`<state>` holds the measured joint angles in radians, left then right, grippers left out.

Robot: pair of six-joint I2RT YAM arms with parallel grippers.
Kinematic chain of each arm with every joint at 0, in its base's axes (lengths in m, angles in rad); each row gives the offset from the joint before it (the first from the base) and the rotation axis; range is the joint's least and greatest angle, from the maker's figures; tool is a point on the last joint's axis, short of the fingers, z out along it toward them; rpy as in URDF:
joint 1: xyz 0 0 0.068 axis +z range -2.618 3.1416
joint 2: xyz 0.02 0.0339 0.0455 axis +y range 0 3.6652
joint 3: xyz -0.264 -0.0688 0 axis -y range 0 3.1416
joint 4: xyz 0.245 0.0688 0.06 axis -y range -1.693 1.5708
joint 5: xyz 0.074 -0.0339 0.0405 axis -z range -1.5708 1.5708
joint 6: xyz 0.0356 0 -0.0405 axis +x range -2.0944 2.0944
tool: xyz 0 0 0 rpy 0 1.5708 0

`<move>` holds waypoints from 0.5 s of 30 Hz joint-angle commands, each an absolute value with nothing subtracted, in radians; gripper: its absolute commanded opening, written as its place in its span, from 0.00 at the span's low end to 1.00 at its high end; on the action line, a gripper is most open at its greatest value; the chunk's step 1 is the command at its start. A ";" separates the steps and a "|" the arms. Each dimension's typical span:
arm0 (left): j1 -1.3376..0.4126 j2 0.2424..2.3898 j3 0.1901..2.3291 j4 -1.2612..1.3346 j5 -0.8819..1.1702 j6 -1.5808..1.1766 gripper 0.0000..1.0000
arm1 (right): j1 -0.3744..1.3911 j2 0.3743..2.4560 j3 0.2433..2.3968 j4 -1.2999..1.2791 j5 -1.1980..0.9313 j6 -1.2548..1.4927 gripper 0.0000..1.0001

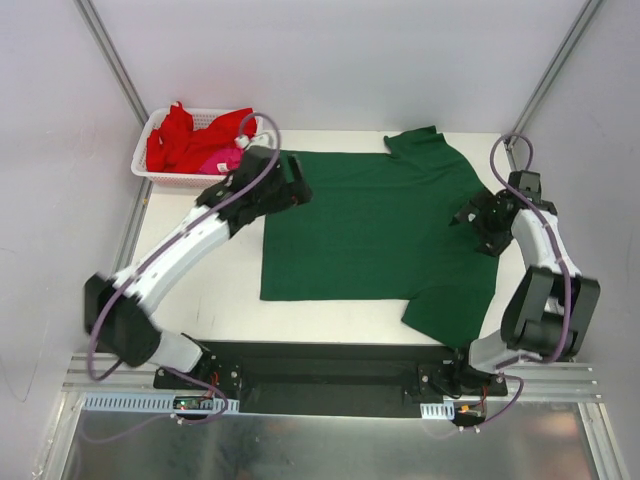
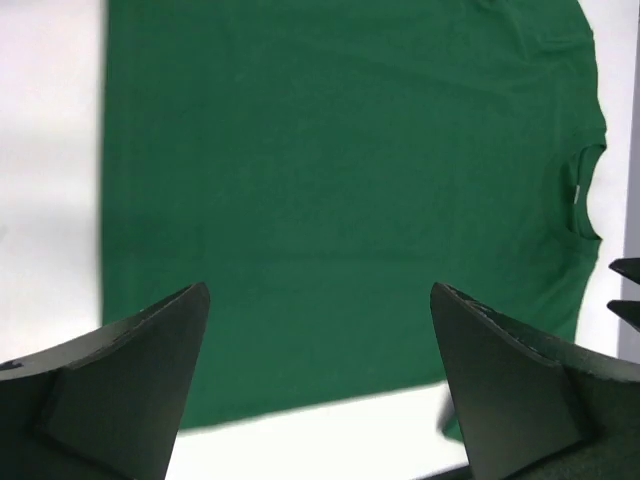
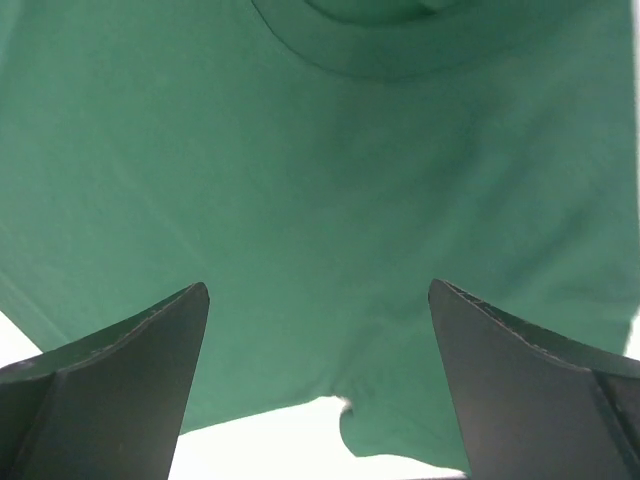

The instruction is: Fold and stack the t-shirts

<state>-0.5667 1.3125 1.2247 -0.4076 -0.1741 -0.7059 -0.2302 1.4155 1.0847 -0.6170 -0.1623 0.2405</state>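
Between left gripper and right gripper, both spread, pinching nothing, dark green cotton t-shirt lying flat, unfolded. Beyond left gripper, red and magenta-pink t-shirts waiting in white plastic mesh basket. All folding, stacking remaining.

Overall: bright, even, diffuse; white table close to washed out
Shadows: soft and faint on the table
Top view: sharp except for the blurred, moving arms
Wrist views: left fingers and right fingers dark, soft-edged; bare table blown to pure white; green t-shirt paler and hazier in the right view
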 commanded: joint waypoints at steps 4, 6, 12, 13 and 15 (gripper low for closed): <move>-0.522 1.733 1.468 -0.380 -0.002 -0.615 0.92 | -0.222 1.658 1.223 -0.431 -0.330 0.326 0.96; -0.502 1.784 1.508 -0.379 0.034 -0.649 0.92 | -0.200 1.702 1.224 -0.333 -0.334 0.388 0.96; -0.402 1.965 1.569 -0.353 0.100 -0.756 0.91 | -0.123 1.864 1.365 -0.350 -0.307 0.382 0.96; -0.393 1.982 1.577 -0.348 0.109 -0.767 0.91 | -0.120 1.903 1.387 -0.348 -0.313 0.394 0.96; -0.367 2.022 1.591 -0.342 0.114 -0.791 0.91 | -0.118 1.933 1.402 -0.344 -0.318 0.425 0.96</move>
